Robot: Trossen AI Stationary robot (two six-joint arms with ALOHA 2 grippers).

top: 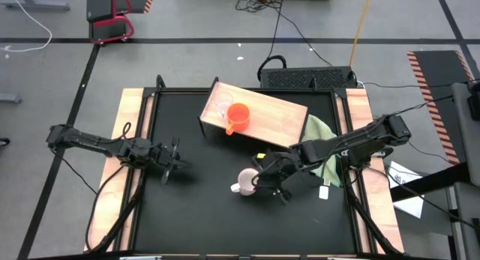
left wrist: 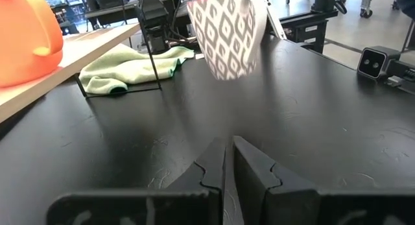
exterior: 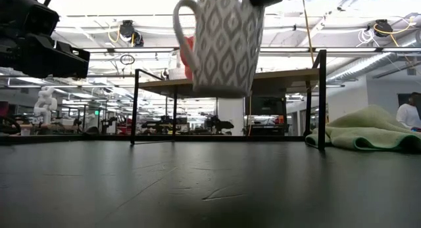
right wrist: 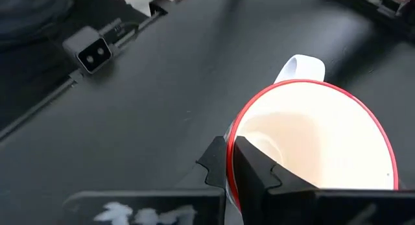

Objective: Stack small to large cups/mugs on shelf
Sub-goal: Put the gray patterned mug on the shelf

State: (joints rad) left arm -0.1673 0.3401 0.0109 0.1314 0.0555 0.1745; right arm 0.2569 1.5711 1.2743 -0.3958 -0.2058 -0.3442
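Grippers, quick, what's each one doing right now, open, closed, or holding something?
Left tool: closed, empty, over the bare table.
Right tool: closed on the white mug rim, holding it off the table.

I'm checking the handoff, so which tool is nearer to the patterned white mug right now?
Right. The right tool is shut on the rim of the patterned white mug, holding it lifted off the table. The left tool waits, shut, off to the mug's side, apart from it.
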